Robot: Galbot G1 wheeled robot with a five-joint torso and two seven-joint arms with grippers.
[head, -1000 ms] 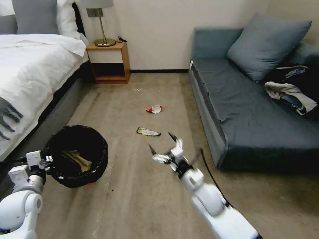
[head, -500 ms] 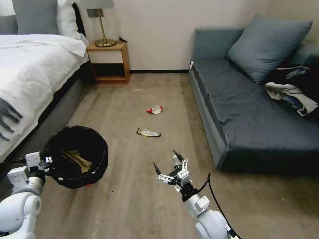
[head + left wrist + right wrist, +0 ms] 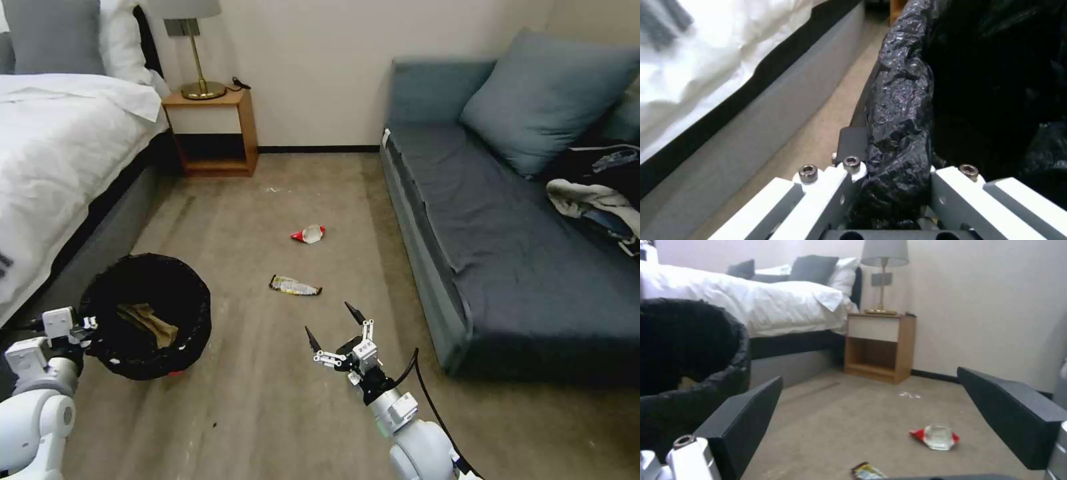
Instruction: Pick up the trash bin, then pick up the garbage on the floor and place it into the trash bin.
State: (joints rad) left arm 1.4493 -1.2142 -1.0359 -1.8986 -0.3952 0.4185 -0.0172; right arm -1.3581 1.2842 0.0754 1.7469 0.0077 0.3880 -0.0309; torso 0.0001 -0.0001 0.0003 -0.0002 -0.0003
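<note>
Beside the bed (image 3: 60, 153), the left pincer (image 3: 80, 329) gripped the rim of the trash bin (image 3: 143, 317), while the right pincer (image 3: 335, 328) hung spread wide above the floor (image 3: 267, 413), near the black-gold wrapper (image 3: 294, 286) and red-white wrapper (image 3: 309, 234).

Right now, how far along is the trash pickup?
Done: the left end effector is clamped on the rim of the trash bin, and a tan paper wad lies inside. In hand: the right end effector is open and empty above the floor. Left: the black-gold wrapper and the red-white wrapper, both on the floor.
</note>
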